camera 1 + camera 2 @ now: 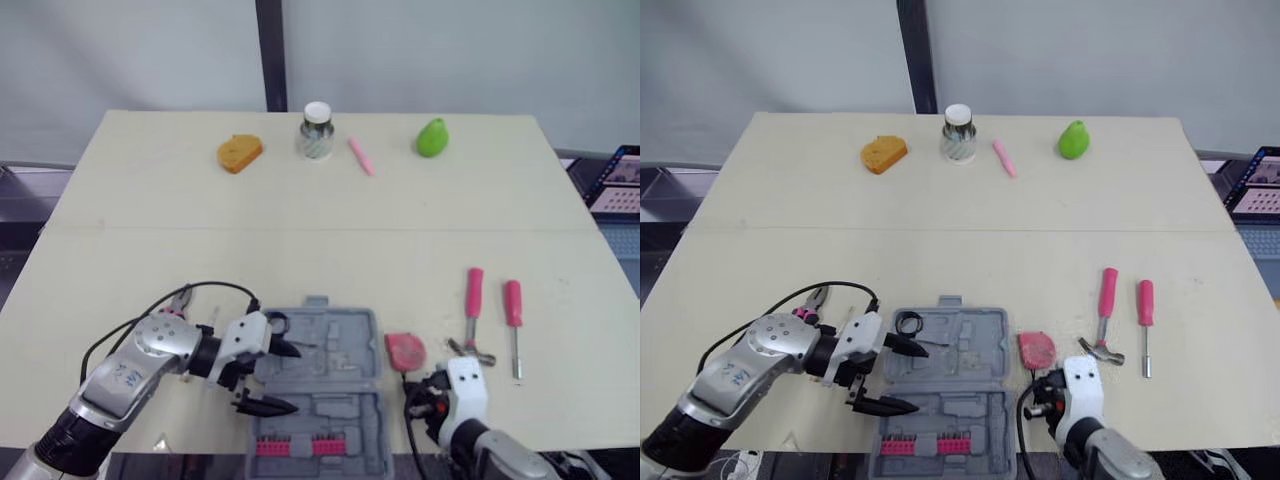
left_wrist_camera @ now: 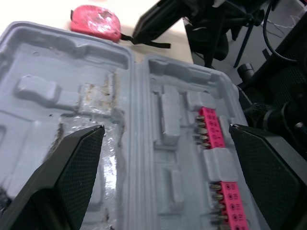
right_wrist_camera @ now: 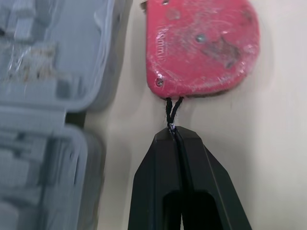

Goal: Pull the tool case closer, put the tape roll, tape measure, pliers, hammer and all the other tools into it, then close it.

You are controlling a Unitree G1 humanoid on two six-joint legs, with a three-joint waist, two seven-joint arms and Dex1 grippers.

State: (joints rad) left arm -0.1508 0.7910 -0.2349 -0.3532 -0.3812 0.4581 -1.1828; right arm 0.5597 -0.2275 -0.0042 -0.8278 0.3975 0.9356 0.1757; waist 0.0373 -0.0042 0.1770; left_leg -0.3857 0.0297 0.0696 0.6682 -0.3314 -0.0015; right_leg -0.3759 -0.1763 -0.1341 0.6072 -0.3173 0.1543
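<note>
My right fingers [image 3: 204, 165] are pressed together on the thin cord [image 3: 171, 109] of the tape measure [image 3: 201, 43], which lies on the counter [image 1: 300, 200] just beside the open tool case [image 2: 141, 143] (a dense, hard shell, likely to swing). My left fingers [image 2: 72, 163] hang spread over the case, which holds pink bits [image 2: 211, 129].

The left arm [image 1: 125, 372] hides most of the pliers [image 1: 182, 297]; the right pincer [image 3: 176, 136] hides the cord end of the tape measure [image 3: 201, 45].
</note>
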